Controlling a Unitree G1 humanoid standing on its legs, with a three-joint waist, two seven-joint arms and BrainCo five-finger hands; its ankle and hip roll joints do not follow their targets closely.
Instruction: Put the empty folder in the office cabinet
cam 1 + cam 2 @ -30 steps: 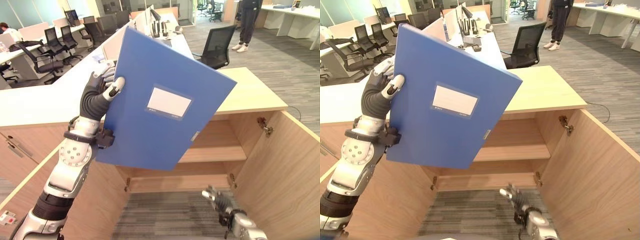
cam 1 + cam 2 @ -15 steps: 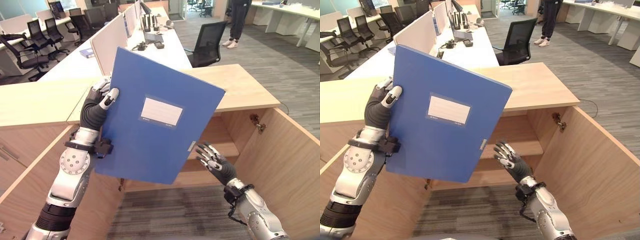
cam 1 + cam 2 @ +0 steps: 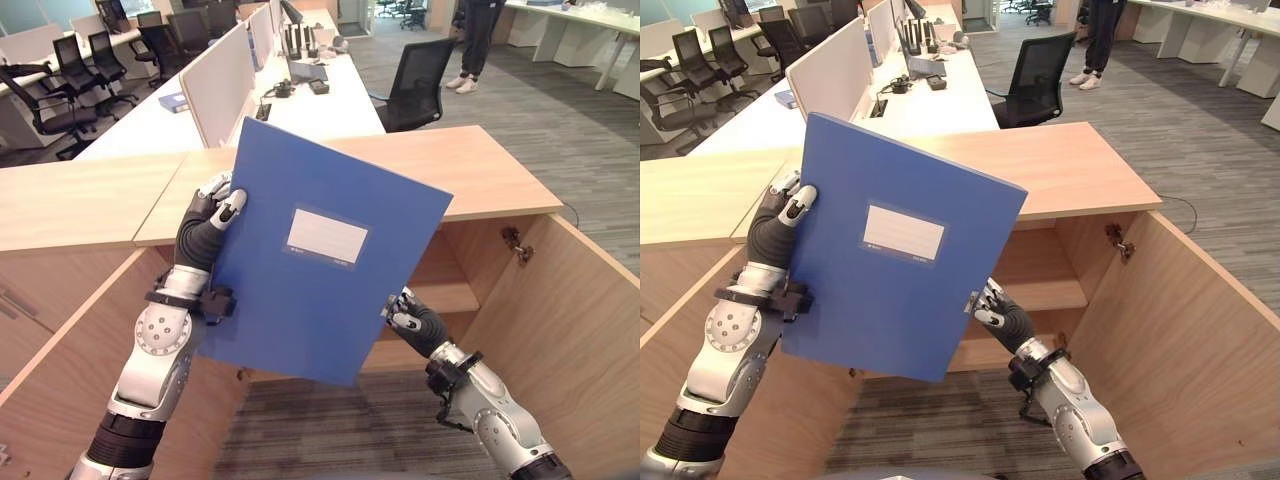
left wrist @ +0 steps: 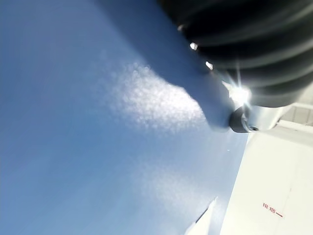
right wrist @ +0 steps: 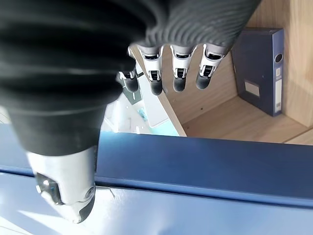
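Head view: folder (image 3: pixel 320 255) between hands.

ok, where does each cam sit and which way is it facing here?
Left eye view: on the head, looking down at the flat blue folder before the open wooden cabinet; left hand grips its edge, right hand at the other edge.
Right eye view: same scene from slightly aside; both arms show.
Left wrist view: pressed against the folder's blue face; dark ribbed cover and thumb show.
Right wrist view: looks past straight fingers into the cabinet, a dark blue box file inside.
Shared: the folder shows in all four.
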